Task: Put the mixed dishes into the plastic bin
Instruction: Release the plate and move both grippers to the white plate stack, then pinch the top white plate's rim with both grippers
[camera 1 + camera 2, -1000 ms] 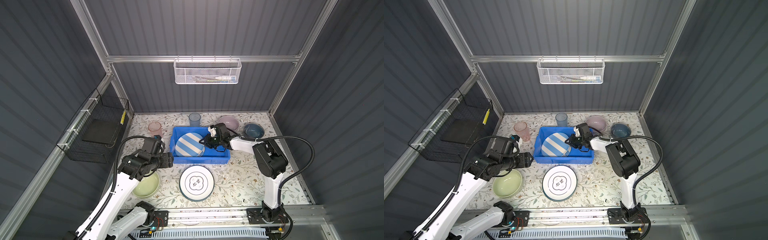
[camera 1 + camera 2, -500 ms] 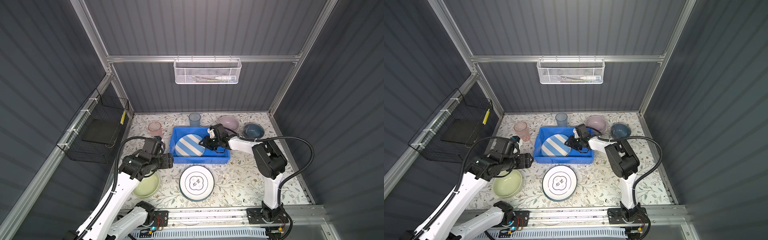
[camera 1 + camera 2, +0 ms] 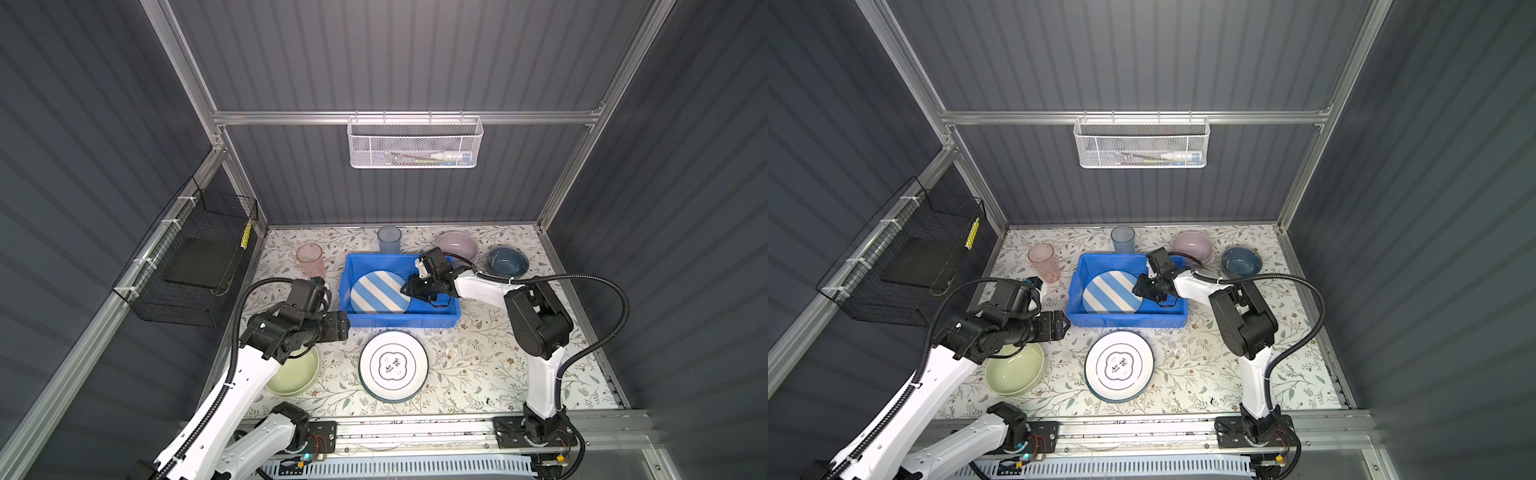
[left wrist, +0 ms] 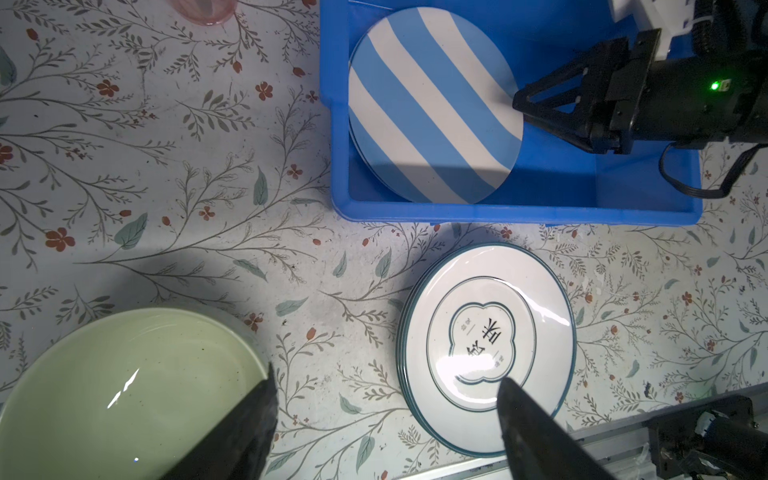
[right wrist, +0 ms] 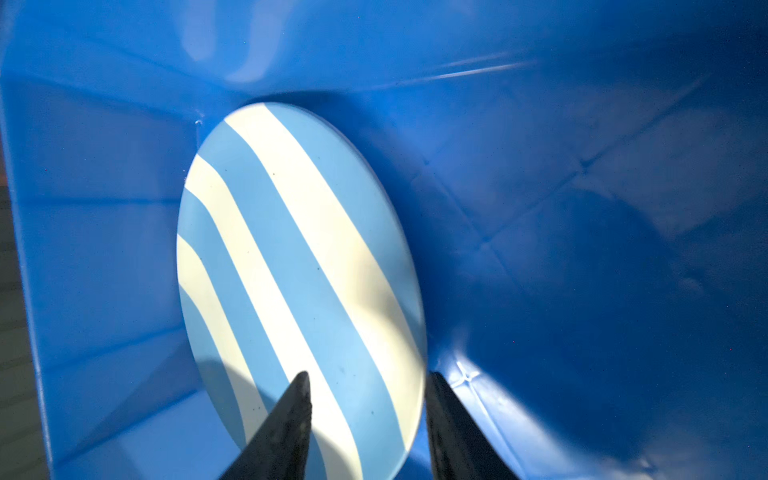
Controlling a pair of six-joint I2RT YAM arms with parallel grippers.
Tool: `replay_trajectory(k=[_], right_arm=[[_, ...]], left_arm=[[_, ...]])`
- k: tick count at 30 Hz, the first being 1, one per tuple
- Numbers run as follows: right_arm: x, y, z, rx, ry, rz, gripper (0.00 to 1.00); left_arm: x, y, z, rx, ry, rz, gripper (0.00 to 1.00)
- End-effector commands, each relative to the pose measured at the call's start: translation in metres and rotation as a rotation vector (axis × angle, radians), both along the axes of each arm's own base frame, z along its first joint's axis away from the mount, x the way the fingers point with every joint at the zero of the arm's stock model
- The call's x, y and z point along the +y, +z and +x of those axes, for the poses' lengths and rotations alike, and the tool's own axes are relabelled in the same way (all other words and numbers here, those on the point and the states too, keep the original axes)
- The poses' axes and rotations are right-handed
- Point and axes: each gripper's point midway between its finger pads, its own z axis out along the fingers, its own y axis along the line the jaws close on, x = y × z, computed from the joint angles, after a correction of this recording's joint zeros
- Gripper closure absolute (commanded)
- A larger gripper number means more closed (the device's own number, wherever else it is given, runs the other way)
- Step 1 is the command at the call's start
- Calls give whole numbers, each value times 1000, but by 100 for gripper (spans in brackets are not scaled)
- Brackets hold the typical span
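At the right end effector (image 3: pixel 406 289), jaws now spread, the blue-white striped plate (image 3: pixel 376 293) has been released into the blue plastic bin (image 3: pixel 399 322).

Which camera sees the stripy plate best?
The left wrist view: the stripy plate is big, whole and seen from above, lying in the bin. Both top views show it small and far away. The right wrist view shows it close but slanted, the right end effector hiding its near edge.
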Motion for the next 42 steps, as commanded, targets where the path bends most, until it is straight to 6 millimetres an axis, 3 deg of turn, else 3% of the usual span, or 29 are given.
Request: replay_trajectory(k=[1,5,10,17,21,33,42], right_arm=[[-3,18,0,-40,22,-44,53],[-12,34,-3,-77,43,-138,51],[-27,66,-18,-120,81,-194,51],[-39,110,-60,-143,155,-161,52],[-40,119,-91,-150,201,-113,54],[-38,74,-185,-115,348,-99,59],[-57,36,-216,-18,262,-155,64]], left_arm=[[-2,-3,-7,23,-4,-30,15],[-18,-8,-12,62,-64,-98,13],[-23,-21,-12,98,-77,-106,14],[-31,-37,-18,159,-119,-122,17],[-36,-50,-23,211,-134,-137,23],[-41,-92,-24,326,-96,-141,40],[-50,-123,-32,386,-109,-100,48]])
